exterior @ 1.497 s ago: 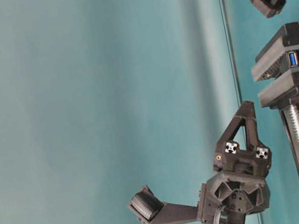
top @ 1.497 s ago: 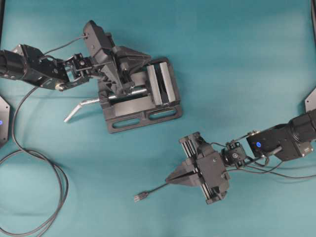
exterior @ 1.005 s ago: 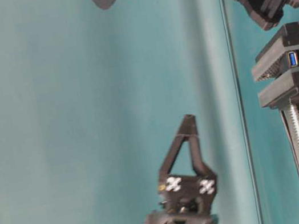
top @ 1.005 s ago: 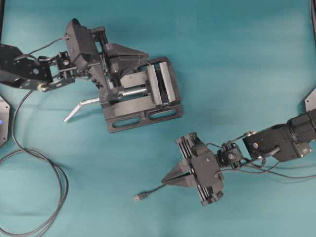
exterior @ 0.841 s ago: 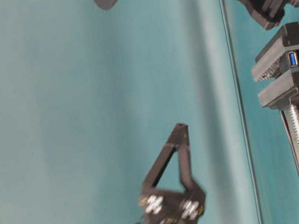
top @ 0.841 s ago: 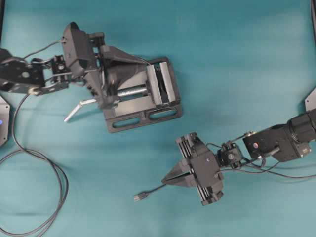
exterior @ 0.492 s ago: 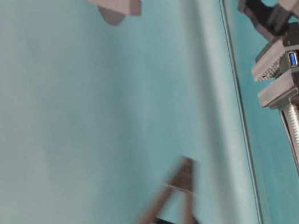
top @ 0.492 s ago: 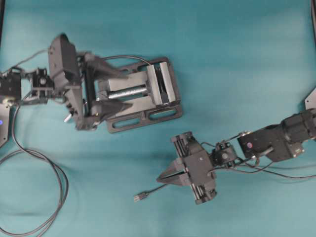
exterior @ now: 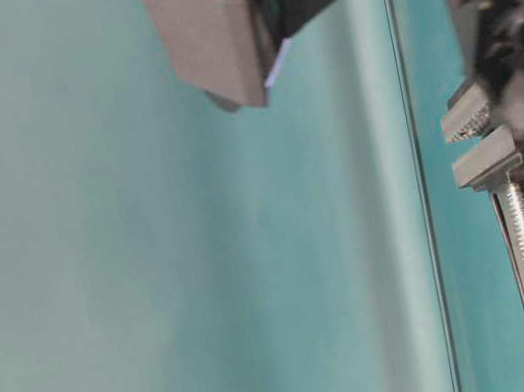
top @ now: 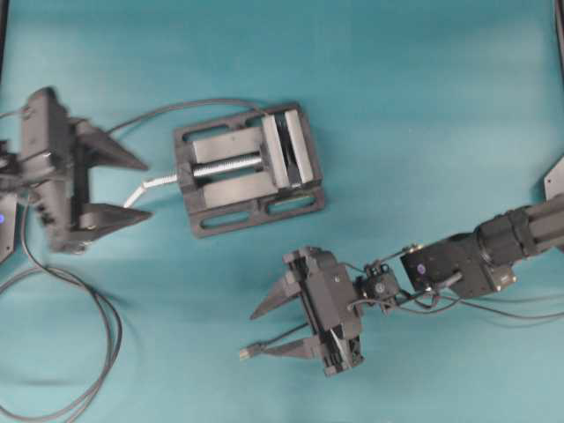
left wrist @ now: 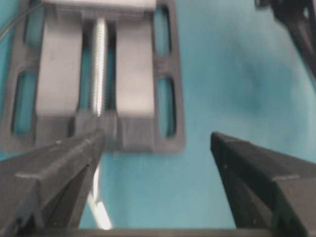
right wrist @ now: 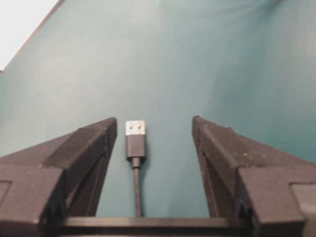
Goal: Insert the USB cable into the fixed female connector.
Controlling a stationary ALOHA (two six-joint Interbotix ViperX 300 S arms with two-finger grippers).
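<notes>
The USB cable's plug (right wrist: 135,136) lies flat on the teal mat with its metal tip pointing away from the wrist camera. My right gripper (right wrist: 154,122) stands open around it, and the plug sits closer to the left finger (right wrist: 89,148) without touching either one. From overhead the plug (top: 248,352) is just off the tips of that gripper (top: 258,335). My left gripper (top: 147,189) is open and empty, left of the vise (top: 251,167). The female connector is hidden between the vise's clamping faces; its thick cable (top: 176,107) runs up to them.
The vise's silver handle (top: 154,185) sticks out toward my left gripper (left wrist: 157,136), with the screw (left wrist: 98,64) straight ahead of it. The thick cable loops (top: 97,308) at the lower left. A blurred part of the right arm (exterior: 213,32) fills the top of the table-level view.
My left gripper opened and drew back leftward off the vise. My right gripper shifted left over the plug and opened, so its fingers now flank the plug.
</notes>
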